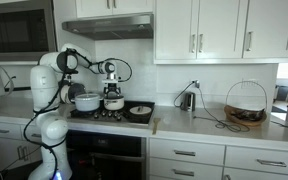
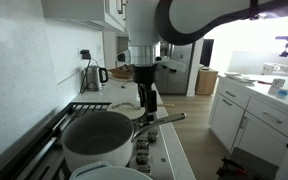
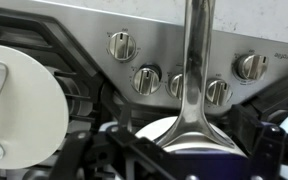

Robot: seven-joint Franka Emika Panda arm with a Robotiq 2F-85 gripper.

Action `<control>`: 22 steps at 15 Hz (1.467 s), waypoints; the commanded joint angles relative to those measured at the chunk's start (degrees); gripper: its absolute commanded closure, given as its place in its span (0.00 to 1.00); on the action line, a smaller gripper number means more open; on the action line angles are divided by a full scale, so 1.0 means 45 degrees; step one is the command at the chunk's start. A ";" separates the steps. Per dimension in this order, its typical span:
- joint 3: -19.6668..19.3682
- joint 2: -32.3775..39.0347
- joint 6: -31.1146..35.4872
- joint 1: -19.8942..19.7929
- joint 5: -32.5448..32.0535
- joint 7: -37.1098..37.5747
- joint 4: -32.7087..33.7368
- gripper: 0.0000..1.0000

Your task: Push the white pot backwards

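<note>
White pot [image 1: 114, 103] on stove [image 3: 84, 25], middle of row. Larger white pot [image 1: 87, 101] just beside it, dark pan [image 1: 140, 111] on other side. Gripper [image 2: 147, 102] hangs low over stove, above pot's steel handle [image 3: 194, 70] — released, not clenched.

One small white pot [image 1: 114, 103], one larger white pot [image 1: 87, 100], one pan [image 1: 140, 111] — one kettle [image 1: 188, 100], one basket [image 1: 246, 106]

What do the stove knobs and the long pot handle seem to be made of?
Stove knobs: probably brushed metal, satin silver with soft highlights; plated plastic is possible. Long handle: likely polished steel, mirror-bright streaks along it.
</note>
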 commanded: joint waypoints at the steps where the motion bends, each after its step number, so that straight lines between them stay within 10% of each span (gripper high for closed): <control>1: 0.0079 -0.0257 -0.0552 0.0039 -0.0052 -0.0376 -0.0035 0.00; 22: 0.0350 -0.0666 0.1538 0.0645 0.0248 -0.1930 -0.2330 0.00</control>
